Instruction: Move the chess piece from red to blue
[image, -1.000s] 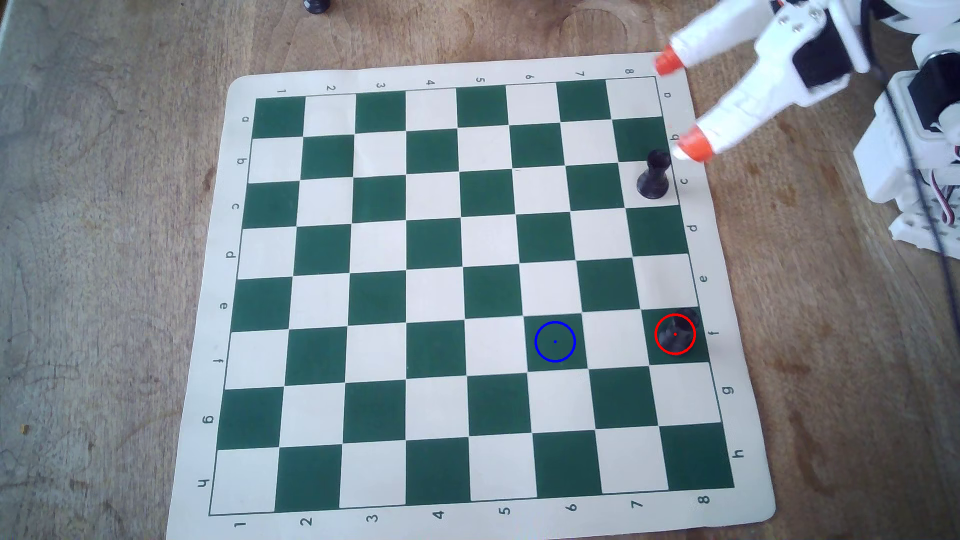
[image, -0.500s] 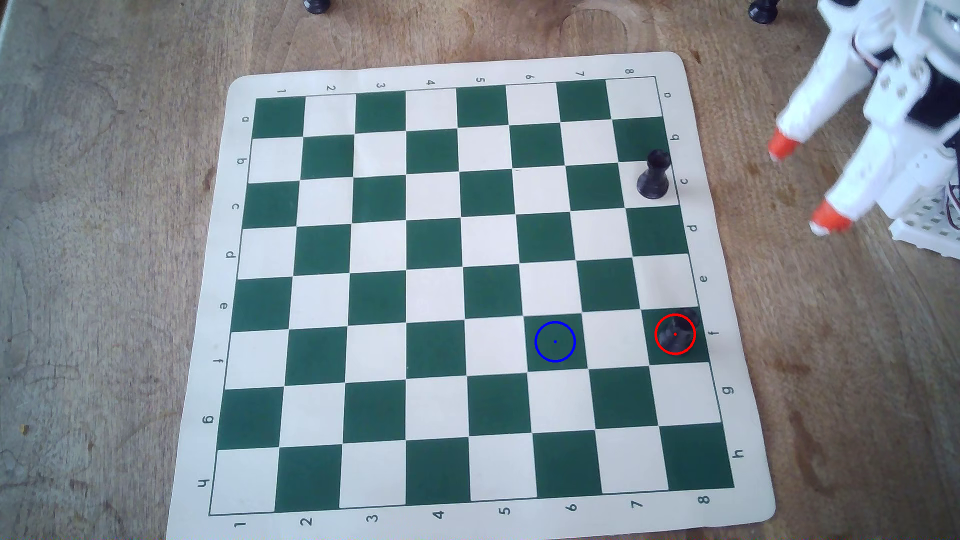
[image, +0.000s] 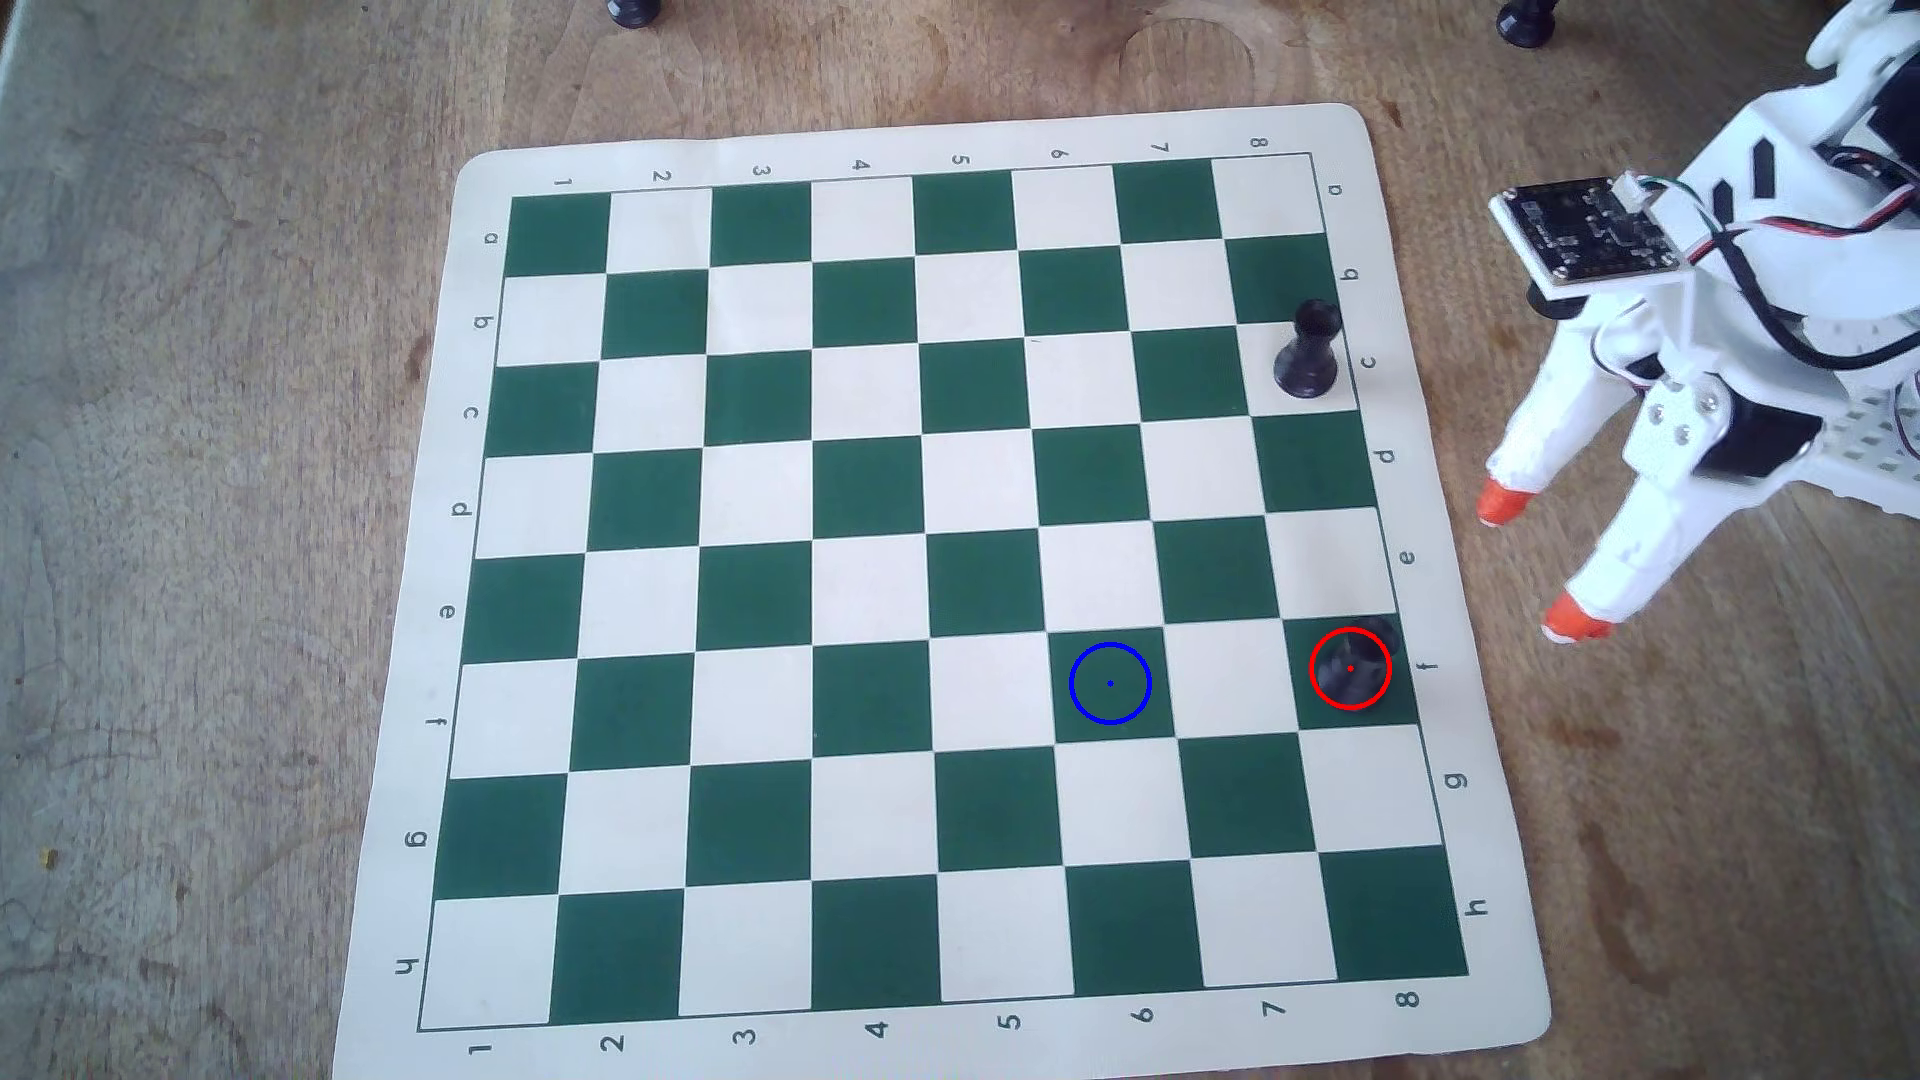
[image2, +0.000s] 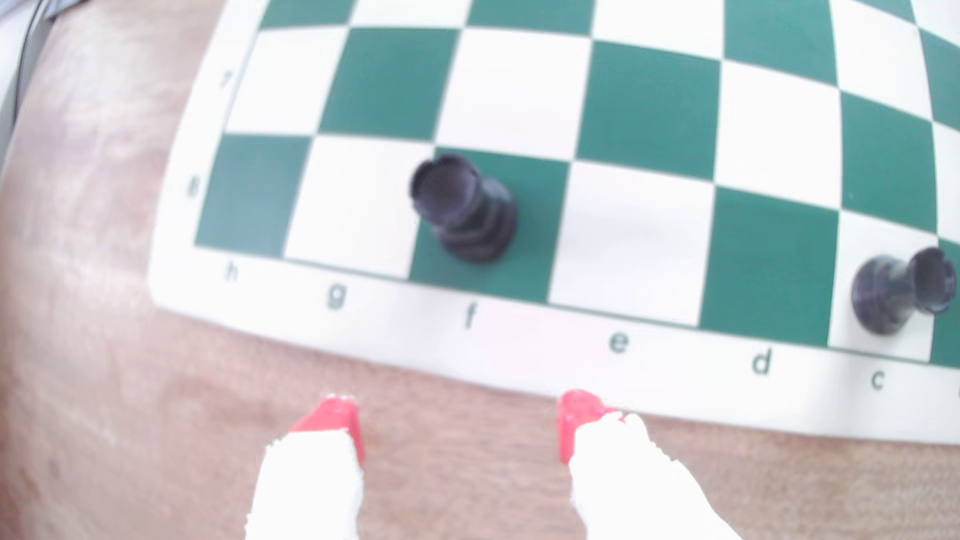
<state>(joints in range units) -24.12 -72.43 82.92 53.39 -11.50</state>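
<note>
The rook (image: 1356, 665) was seen upright inside the red ring (image: 1350, 669), on a green square in the board's (image: 935, 135) edge column, row f. The blue ring (image: 1110, 682) was marked two squares away in the same row, and was empty. A second piece (image: 1307, 351) was left on row c. The gripper (image: 1538, 566) was held off the board over the table (image: 208, 415), jaws spread wide and empty. For a sound grasp, the fingers (image2: 332, 420) were best centred about the rook's waist before closing.
</note>
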